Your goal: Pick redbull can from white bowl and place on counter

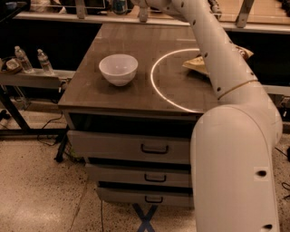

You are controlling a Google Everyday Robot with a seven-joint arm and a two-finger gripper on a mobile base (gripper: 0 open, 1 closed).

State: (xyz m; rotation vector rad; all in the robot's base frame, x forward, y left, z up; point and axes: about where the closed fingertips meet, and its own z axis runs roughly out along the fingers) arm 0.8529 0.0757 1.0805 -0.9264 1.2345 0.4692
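The white bowl [118,68] stands empty on the left part of the counter [136,95], just outside the thin white circle [156,86]. My arm reaches from the right over the counter to the top edge of the view. The gripper [122,2] is there, mostly cut off by the edge, above the counter's far left end. The lower part of the redbull can [120,6] shows in its hold, lifted well clear of the bowl and the counter.
A crinkled yellow-brown chip bag [197,64] lies on the right side of the circle, partly behind my arm. Two clear water bottles [43,61] stand on a low shelf to the left. Drawers sit below the counter, and a railing runs along its far edge.
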